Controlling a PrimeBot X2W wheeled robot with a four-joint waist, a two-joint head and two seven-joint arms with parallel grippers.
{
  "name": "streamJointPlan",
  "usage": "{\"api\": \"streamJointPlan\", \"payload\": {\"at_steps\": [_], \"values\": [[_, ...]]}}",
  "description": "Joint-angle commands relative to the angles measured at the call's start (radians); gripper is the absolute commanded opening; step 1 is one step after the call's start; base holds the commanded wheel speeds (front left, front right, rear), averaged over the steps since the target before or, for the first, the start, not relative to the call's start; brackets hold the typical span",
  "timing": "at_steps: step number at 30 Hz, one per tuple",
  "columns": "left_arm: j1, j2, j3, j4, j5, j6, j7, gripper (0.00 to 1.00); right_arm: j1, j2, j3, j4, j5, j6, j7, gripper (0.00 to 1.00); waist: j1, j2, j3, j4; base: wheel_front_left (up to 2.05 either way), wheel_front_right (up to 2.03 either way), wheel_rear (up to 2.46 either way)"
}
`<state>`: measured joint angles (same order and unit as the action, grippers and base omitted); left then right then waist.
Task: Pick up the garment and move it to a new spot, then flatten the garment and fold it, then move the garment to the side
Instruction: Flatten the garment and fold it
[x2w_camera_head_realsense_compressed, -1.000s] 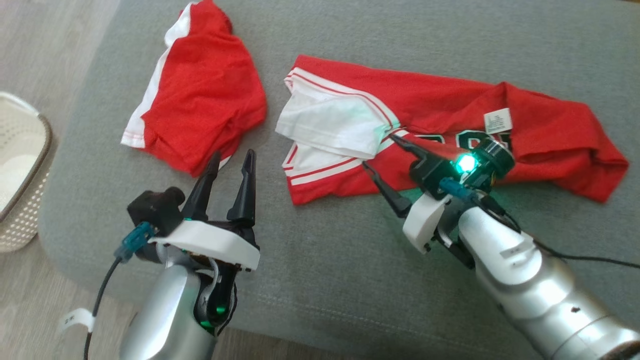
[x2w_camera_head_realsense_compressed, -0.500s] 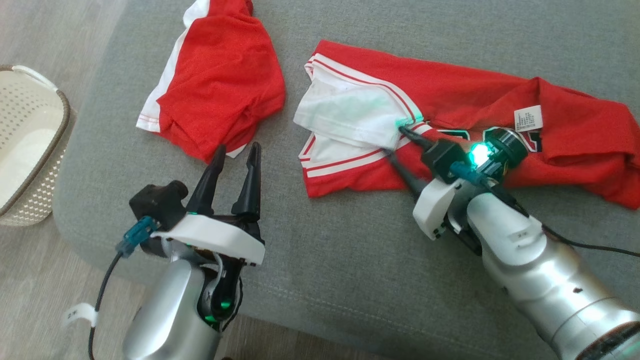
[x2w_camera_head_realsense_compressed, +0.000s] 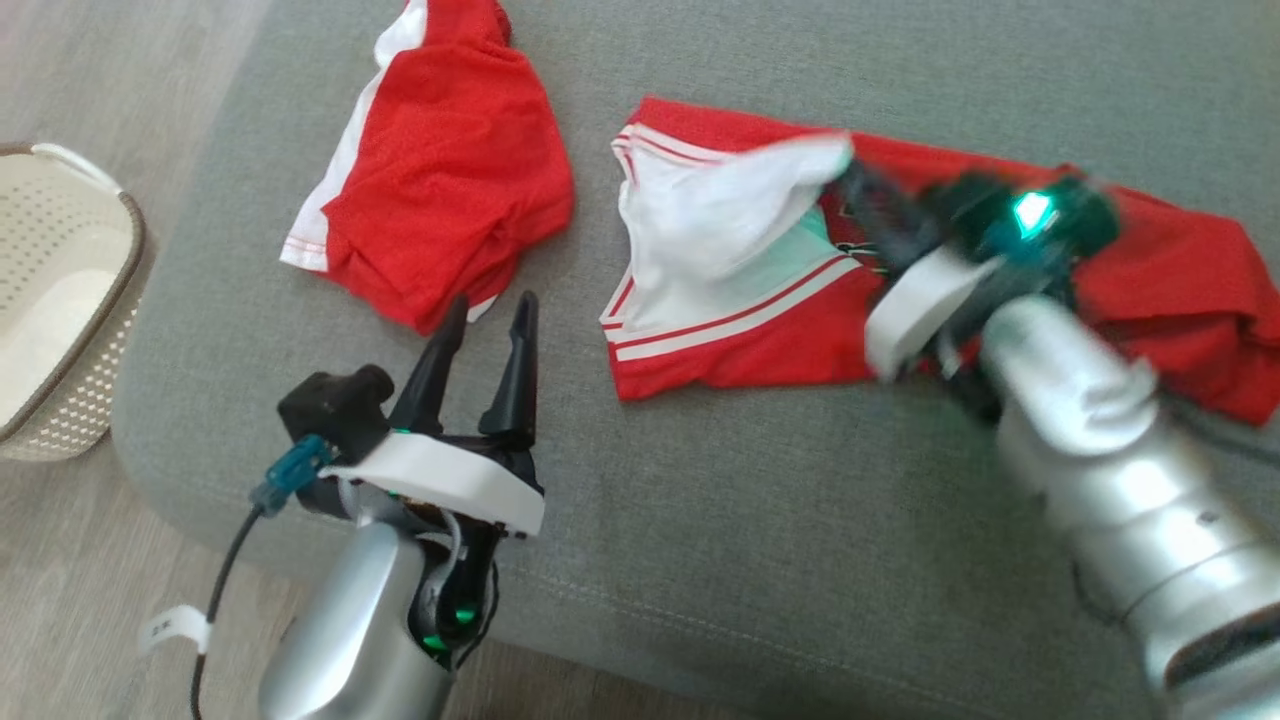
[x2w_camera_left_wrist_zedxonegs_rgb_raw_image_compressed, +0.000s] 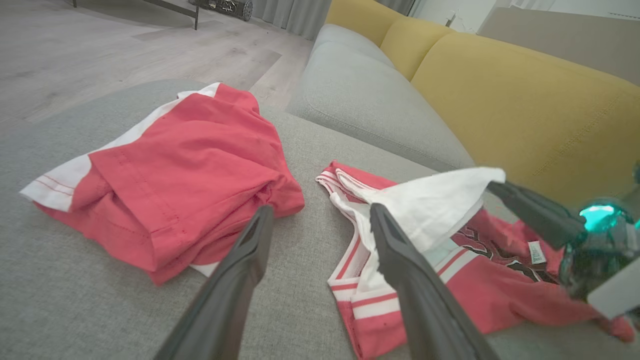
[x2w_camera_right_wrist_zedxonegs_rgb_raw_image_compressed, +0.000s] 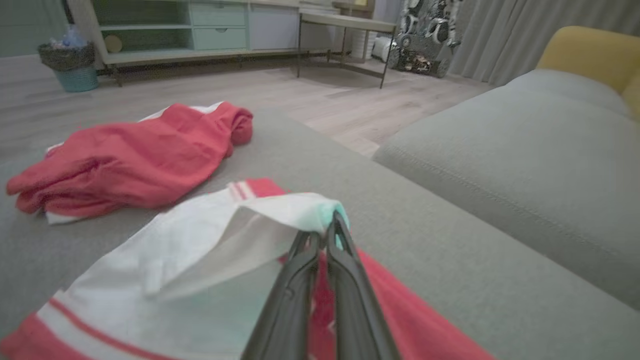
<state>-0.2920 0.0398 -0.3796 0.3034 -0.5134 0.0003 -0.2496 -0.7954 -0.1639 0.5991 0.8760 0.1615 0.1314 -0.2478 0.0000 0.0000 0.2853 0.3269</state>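
- Right gripper: jaws closed on the white flap of the jersey, holding it raised.
- Left gripper: wide open, empty.
- Two red garments lie on one grey cushion: the jersey right, the second garment left, apart.
- One basket stands on the floor.

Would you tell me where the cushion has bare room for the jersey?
Bare cushion lies near the front edge, between the left claw and the right arm; also beyond the jersey. Crowded: the narrow gap between red bundle and jersey.
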Motion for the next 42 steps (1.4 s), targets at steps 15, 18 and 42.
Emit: {"api": "streamJointPlan", "payload": {"at_steps": [15,18,42], "values": [[-0.052,0.010,-0.040,-0.057,-0.053,0.016,-0.012,1.00,-0.423,-0.162,-0.179,0.155,-0.099,-0.001,0.084,0.00,0.0000,0.0000,0.070,0.082,0.00,0.00,0.00],[-0.054,0.010,-0.041,-0.058,-0.055,0.017,-0.012,1.00,-0.456,-0.173,-0.218,0.183,-0.139,-0.001,0.069,0.57,0.0000,0.0000,0.077,0.081,0.00,0.00,0.00],[-0.016,0.010,0.016,-0.039,0.007,0.017,-0.012,1.00,-0.014,-0.016,-0.394,-0.034,-0.144,-0.001,-0.013,1.00,0.0000,0.0000,-0.100,-0.170,0.00,0.00,0.00]]}}
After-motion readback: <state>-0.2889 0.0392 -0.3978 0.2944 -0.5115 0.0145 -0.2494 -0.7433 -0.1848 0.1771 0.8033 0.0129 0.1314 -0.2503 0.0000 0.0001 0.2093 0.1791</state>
